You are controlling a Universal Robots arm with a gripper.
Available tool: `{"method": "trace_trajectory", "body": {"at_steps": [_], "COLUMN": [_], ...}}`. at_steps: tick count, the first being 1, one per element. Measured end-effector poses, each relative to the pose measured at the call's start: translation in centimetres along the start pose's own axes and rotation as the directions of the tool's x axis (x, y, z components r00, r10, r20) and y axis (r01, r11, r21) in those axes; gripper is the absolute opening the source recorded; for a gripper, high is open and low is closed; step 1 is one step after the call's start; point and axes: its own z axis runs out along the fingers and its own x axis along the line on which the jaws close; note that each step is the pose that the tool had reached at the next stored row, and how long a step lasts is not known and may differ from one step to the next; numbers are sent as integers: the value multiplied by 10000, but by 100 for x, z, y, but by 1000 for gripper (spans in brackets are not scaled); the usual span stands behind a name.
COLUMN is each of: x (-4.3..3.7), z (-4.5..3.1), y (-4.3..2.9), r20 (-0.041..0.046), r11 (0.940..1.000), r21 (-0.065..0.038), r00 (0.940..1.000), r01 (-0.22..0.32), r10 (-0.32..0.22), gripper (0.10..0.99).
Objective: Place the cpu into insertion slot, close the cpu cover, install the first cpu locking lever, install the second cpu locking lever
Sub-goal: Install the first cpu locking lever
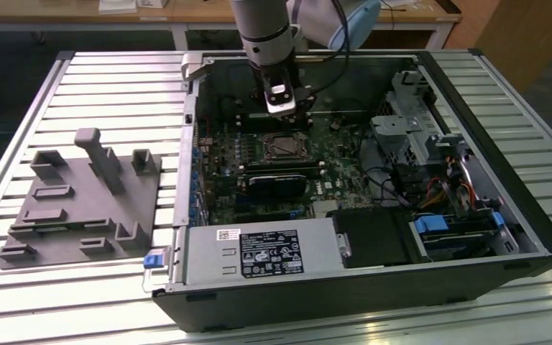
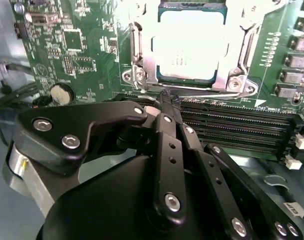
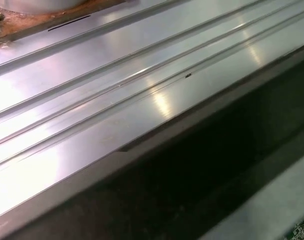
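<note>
Gripper (image 1: 286, 108) is upper centre of the exterior view, low inside the open case (image 1: 353, 287), just above the insertion slot (image 1: 264, 146). In the second wrist view its black fingers (image 2: 167, 125) are drawn together at the tips. Can't tell if anything thin is pinched between them.

- cpu (image 2: 189, 45) sits in the slot, pale face up. cpu cover (image 2: 148, 65) lies flat around it.
- A thin metal rod (image 2: 206, 90) runs along the socket edge nearest the tips, probably a locking lever. So I judge the lever stage is in hand.
- To do it well: keep contact on the rod only, push steadily and don't pry, put no side load on the cover, and stay off the long black slots (image 2: 231, 125) and the green board (image 2: 92, 55) close beside the tips.

The surface (image 1: 113, 79) is ribbed aluminium and carries the case. A grey fixture plate (image 1: 80, 201) lies on the exterior view's left, well apart from the work. Behind, at the top of the frame, is a wooden-topped table (image 1: 65, 11).
</note>
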Motion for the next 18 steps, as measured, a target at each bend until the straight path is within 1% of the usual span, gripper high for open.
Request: {"method": "trace_trajectory", "body": {"at_steps": [5, 9, 18], "x": [-35, -38, -62], "z": [30, 34, 46], "y": [18, 15, -34], "r20": [-64, -62, -70], "r11": [9992, 9990, 9985], "r21": [-78, -67, -74], "r00": [9992, 9990, 9985], "r01": [388, 451, 545], "r10": [-388, -452, -546], "gripper": [106, 106, 106]}}
